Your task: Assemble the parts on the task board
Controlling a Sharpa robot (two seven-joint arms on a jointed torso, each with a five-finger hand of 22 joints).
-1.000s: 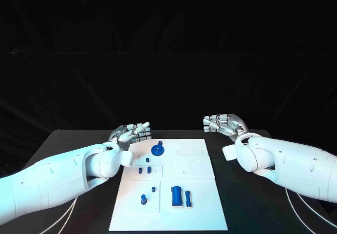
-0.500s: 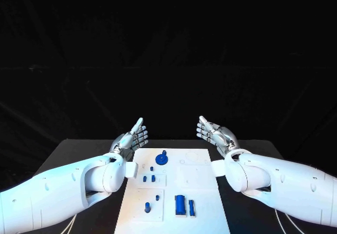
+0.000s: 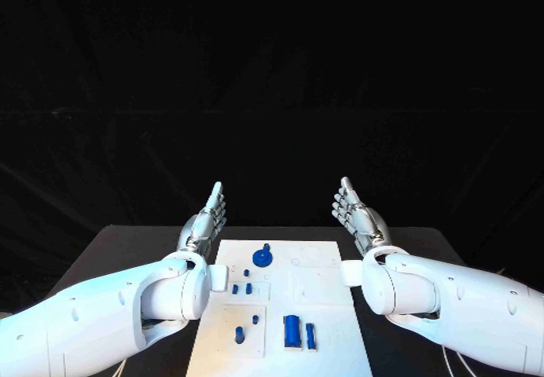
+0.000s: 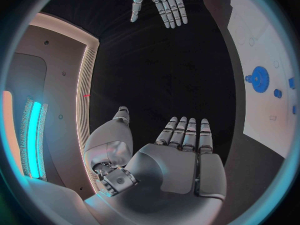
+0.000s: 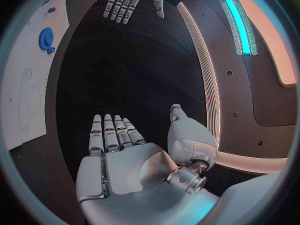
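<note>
Flanking the task board (image 3: 323, 314) with eight blue parts (image 3: 292, 331), left hand (image 3: 204, 222) and right hand (image 3: 358, 217) stand flat, empty.

Robot lab: black-draped backdrop (image 3: 272, 94), black table (image 3: 125, 243), white task board (image 3: 323, 314).

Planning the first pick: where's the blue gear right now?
Head view: the blue gear sits at the task board's far left, nearer the left hand, with small blue pegs just below.
</note>
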